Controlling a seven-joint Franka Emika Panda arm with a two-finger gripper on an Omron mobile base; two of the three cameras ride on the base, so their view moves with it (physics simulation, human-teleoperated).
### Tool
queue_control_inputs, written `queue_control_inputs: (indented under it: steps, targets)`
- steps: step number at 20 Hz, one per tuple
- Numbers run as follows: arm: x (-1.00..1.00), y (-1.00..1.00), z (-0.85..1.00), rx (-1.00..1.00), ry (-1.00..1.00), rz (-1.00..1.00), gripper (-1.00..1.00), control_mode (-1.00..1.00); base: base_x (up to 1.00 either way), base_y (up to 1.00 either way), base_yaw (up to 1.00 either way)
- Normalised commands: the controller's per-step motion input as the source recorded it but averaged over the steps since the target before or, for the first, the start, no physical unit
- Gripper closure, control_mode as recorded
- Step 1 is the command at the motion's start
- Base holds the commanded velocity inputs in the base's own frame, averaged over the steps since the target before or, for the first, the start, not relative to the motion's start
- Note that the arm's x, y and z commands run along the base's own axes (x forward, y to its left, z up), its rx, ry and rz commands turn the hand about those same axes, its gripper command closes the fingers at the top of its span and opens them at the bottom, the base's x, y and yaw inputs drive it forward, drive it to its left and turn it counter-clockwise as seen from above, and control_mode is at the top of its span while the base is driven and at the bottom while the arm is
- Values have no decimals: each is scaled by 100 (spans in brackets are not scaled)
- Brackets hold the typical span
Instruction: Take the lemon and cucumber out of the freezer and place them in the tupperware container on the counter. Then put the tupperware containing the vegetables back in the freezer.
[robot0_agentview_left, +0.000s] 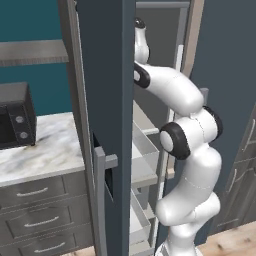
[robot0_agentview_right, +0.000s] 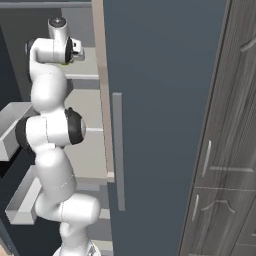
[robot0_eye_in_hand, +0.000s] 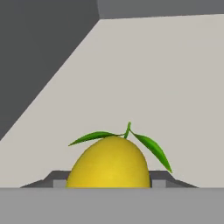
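Observation:
The lemon (robot0_eye_in_hand: 109, 164), bright yellow with a green stem and two leaves, rests on a light grey shelf (robot0_eye_in_hand: 153, 87) inside the freezer (robot0_agentview_left: 107, 100). My gripper (robot0_eye_in_hand: 109, 183) is shut on it. One dark fingertip (robot0_eye_in_hand: 59, 183) presses against each side of the fruit. In the right base view the hand (robot0_agentview_right: 75, 50) reaches into the upper freezer compartment, beside the open door (robot0_agentview_right: 160, 100). The cucumber and the tupperware container are out of view. The marbled counter (robot0_agentview_left: 45, 150) lies to the left of the freezer.
A black microwave (robot0_agentview_left: 15, 117) stands on the counter at far left. The open freezer door's bins sit beside my arm. A shut door with its long grey handle (robot0_agentview_right: 117, 150) stands close on the right. Dark cabinets (robot0_agentview_right: 225, 175) flank it.

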Motion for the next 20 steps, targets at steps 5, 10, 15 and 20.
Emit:
queue_control_inputs:
  steps: [5,10,15,20]
  targets:
    - [-81,-36,1,2,-28,0,100,-100,0,0,0]
    - [-100,-74,0,10,-16,-2,100,-100,0,0,0]
    - [-100,-78,9,14,-3,-2,100,-100,0,0,0]
    - [-100,-47,22,4,8,0,100,-100,0,0,0]
